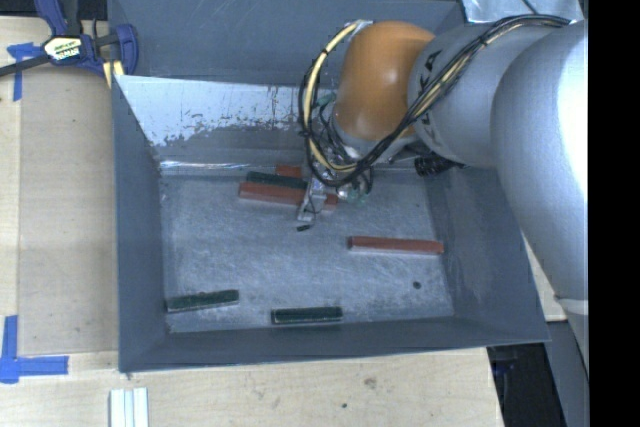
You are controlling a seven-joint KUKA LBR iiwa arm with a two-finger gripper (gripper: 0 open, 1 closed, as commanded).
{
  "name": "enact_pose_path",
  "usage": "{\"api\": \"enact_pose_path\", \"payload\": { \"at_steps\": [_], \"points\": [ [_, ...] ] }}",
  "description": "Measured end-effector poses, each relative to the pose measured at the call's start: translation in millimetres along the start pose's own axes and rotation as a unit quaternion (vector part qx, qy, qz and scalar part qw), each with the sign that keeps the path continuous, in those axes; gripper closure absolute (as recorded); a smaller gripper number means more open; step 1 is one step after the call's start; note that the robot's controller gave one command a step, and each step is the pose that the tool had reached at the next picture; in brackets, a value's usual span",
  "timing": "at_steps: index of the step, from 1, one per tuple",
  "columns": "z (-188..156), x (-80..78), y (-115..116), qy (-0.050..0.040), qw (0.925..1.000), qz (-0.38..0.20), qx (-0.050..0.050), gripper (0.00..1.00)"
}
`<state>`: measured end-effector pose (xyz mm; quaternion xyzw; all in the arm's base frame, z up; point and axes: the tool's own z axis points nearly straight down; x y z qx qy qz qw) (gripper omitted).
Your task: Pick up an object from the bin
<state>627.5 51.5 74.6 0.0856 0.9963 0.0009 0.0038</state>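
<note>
Down in the grey bin [135,215], my gripper [308,212] hangs over a red-brown bar [265,195] beside a green bar [265,178] near the back wall; clenched or released, I cannot tell. More bars lie in front.

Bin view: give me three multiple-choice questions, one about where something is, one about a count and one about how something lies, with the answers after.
1. Where is the gripper?
A. Over the small heap of sticks at the back of the bin floor
B. Over the front left corner
C. Outside the bin

2. How many dark green sticks lie singly near the front wall?
A. One
B. Two
C. Four

3. How does the lone red-brown stick lie?
A. Flat on the floor
B. Upright against a wall
C. Across a green stick

Answers:
1 A, it hangs just above that heap.
2 B, one lies front left and one mid-front.
3 A, it lies flat, apart from the others.
</note>
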Motion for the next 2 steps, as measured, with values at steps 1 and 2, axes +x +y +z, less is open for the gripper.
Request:
{"api": "enact_pose_path", "payload": {
  "at_steps": [1,2],
  "points": [
    [0,0.0,0,0.0000,1.0000,0.000,0.000,1.00],
    [-175,9.1,-22,-0.0013,0.9999,0.012,0.000,1.00]
  ]
}}
